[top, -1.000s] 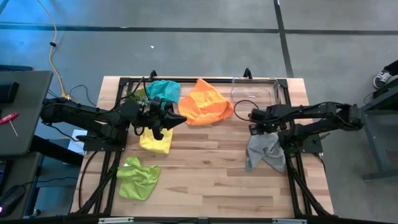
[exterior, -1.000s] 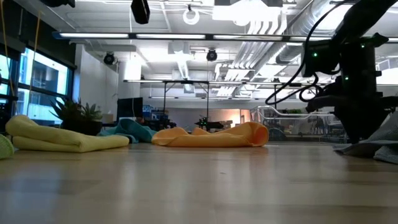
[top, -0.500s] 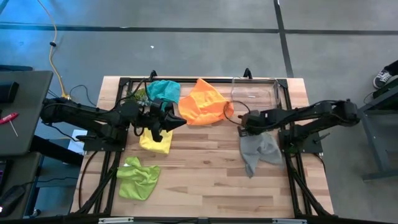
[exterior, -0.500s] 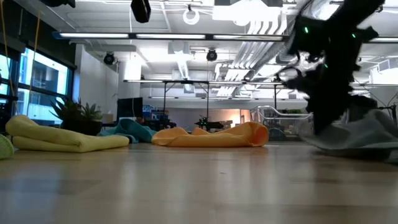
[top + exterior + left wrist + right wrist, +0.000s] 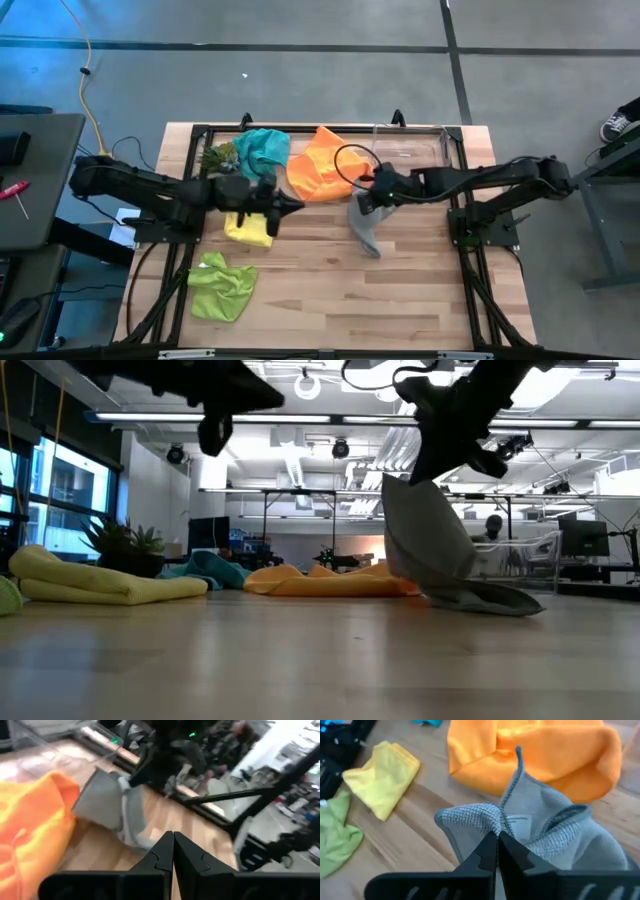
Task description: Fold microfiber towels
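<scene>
My right gripper hangs over the table's middle, shut on the grey towel, which droops from it. The orange towel lies crumpled just behind it, and the teal one at the far left. My left gripper is shut on nothing and hovers by the right edge of the folded yellow towel. The lime green towel lies bunched near the front left. My right gripper pinches a gathered bunch of the grey towel between its two fingers, several layers, close to a corner that sticks up. The fingers slant down from the table's right. The towel hangs slack below them, its lower end on the table.
A clear plastic bin stands at the far right. A small green spiky plant sits beside the teal towel. Bare wood stretches across the near middle and right of the table.
My right gripper has risen and gone toward the table's left, from the right side to the middle. The grey towel came with it: its upper part is lifted, while its lower end has dragged along the wood. My left gripper has sunk a little.
</scene>
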Motion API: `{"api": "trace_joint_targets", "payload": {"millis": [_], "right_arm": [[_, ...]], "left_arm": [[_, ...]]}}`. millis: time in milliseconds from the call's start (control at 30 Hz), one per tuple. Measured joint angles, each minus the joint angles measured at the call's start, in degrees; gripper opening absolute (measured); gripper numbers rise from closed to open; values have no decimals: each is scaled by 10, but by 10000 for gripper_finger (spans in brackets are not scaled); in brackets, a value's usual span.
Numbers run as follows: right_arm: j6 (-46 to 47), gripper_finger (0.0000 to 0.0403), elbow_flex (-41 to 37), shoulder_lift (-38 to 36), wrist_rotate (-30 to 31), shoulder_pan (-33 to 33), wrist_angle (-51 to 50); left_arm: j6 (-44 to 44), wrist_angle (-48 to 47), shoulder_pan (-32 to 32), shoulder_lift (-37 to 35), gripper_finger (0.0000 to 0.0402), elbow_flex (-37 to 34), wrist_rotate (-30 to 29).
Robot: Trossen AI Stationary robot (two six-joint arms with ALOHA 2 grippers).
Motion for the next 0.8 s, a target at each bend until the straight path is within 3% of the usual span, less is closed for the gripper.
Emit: {"api": "trace_joint_targets", "payload": {"millis": [200,400,633,800], "right_arm": [[-32,0,-8,58,-60,36,85],[-56,0,-8,89,-134,56,156],[-54,0,-2,78,-165,59,170],[-29,0,-2,78,-195,58,186]], "left_arm": [[1,61,-33,133,31,1,-23],[125,72,-49,244,112,36,3],[217,72,-59,270,213,86,3],[293,45,-83,256,238,111,-70]]}}
